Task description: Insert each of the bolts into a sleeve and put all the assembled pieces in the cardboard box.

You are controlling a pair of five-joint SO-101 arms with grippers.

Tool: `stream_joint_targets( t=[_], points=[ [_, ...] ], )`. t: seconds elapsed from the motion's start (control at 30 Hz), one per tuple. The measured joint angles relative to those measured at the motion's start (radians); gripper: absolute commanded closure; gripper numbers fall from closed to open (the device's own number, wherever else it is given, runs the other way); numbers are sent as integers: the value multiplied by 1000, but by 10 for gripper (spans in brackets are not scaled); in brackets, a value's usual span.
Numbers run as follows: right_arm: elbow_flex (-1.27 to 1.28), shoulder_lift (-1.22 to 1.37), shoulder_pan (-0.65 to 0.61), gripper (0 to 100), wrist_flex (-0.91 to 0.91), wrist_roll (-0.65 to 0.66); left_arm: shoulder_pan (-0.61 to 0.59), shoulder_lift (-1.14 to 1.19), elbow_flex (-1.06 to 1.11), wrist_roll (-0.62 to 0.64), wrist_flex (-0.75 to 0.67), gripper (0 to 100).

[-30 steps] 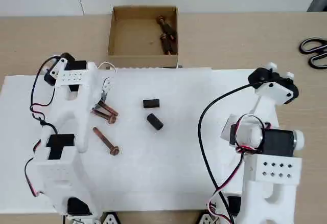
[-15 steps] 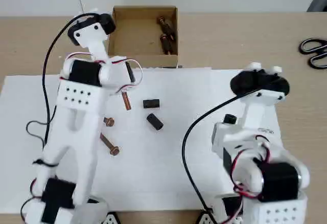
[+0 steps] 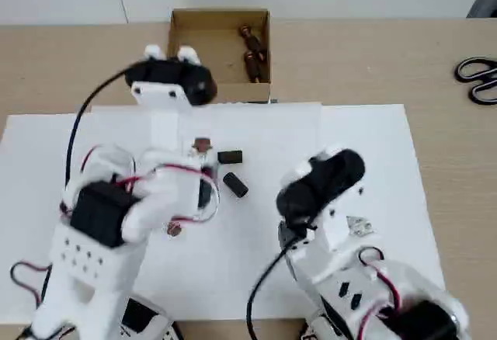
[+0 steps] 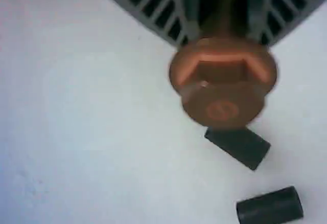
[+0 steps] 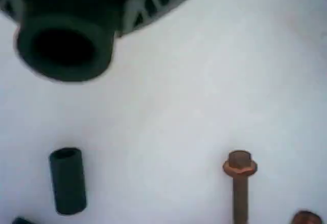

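My left gripper [image 4: 223,6] is shut on a copper bolt [image 4: 223,83], whose hex head faces the camera. In the high view that bolt [image 3: 202,146] hangs just left of two loose black sleeves [image 3: 230,157] [image 3: 235,185] on the white mat. My right gripper [image 5: 66,4] is shut on a third black sleeve [image 5: 64,45], open end toward the camera. Beyond it a sleeve [image 5: 67,180] and a bolt [image 5: 239,183] lie on the mat. The right arm [image 3: 322,181] hovers right of the sleeves. The cardboard box [image 3: 182,53] at the back holds assembled pieces [image 3: 252,49].
Another bolt head [image 3: 174,230] peeks out under the left arm. Scissors [image 3: 477,70] lie at the table's far right edge. The white mat [image 3: 373,146] covers most of the table, with bare room on its right side.
The left arm picked a bolt off the mat's left side and carried it toward the sleeves at the centre. The right arm swung leftward toward the centre with its sleeve.
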Motion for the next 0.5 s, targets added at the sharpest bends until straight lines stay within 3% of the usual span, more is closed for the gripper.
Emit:
stream_joint_targets(
  t=[0.27,0.5],
  points=[
    [140,-15,-87,995,-140,31,3,-448,473,25,-324,994],
    [296,0,-163,995,-365,34,-31,-764,713,193,-551,994]
  ],
)
